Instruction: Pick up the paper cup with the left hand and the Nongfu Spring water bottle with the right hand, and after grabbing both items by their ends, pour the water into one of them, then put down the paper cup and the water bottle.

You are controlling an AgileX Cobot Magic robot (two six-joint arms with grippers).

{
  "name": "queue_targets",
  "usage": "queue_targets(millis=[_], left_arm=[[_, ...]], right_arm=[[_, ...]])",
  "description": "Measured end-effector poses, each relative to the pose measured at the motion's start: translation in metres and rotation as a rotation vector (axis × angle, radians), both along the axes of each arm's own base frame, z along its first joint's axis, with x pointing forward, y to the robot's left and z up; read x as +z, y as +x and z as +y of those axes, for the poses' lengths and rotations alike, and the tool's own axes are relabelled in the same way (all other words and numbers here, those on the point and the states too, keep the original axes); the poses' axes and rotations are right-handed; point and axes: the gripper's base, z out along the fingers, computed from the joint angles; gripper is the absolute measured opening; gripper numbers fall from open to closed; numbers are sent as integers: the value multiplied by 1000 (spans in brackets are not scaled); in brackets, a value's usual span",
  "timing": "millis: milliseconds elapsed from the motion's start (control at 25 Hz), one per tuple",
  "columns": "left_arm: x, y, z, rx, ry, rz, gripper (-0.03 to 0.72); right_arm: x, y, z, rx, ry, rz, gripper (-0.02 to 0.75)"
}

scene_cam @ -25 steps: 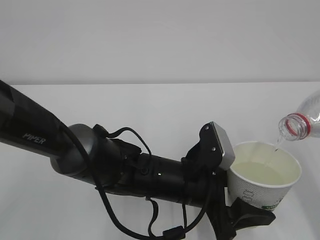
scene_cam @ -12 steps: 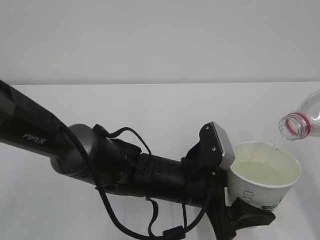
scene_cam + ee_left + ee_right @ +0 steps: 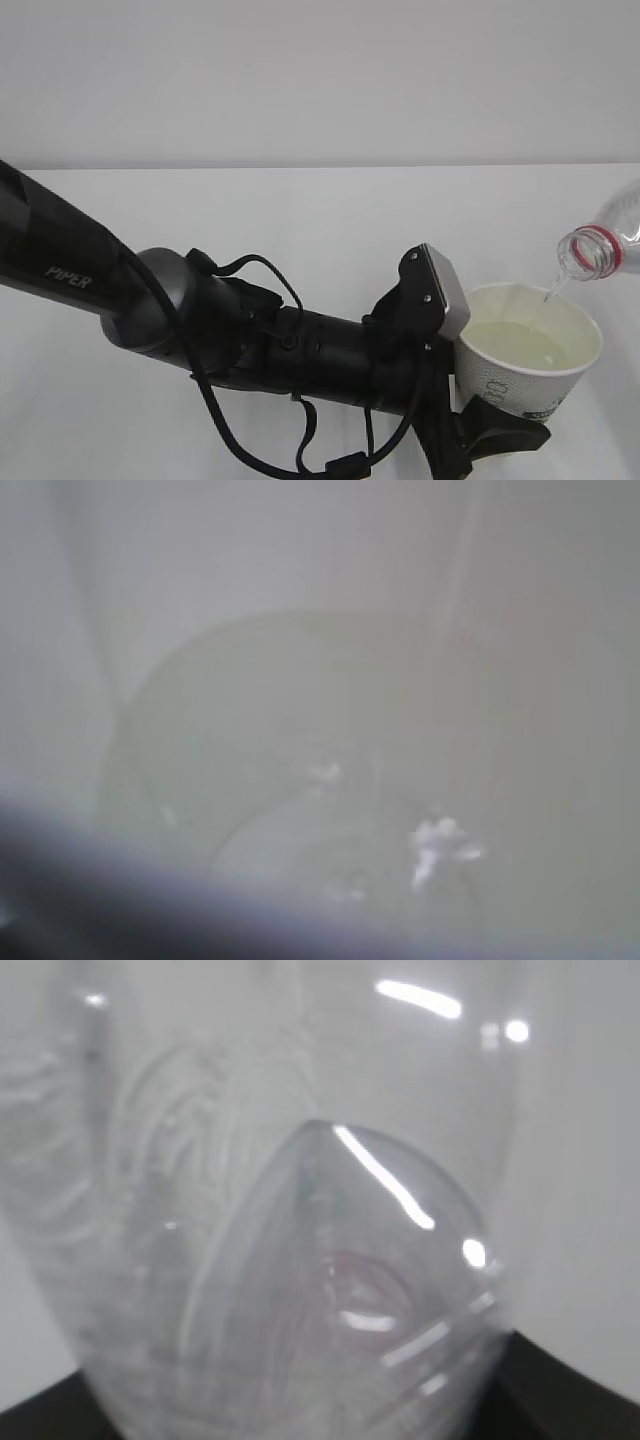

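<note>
Left hand (image 3: 480,425) jaws clamp the paper cup (image 3: 525,360) near right over the tabletop (image 3: 300,220); right jaws grip the tilted Nongfu Spring water bottle (image 3: 600,245), water (image 3: 551,291) streaming into the cup

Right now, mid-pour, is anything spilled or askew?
Nothing stands out. The water bottle is tipped with its mouth over the paper cup, a thin stream lands inside the rim, and the cup sits upright in the left hand. No water shows on the table.
</note>
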Motion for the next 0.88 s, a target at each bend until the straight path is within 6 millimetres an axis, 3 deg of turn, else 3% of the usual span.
queue_targets(millis=[880], left_arm=[[0,0,0,0,0,0,516]], right_arm=[[0,0,-1,-22,48,2,446]])
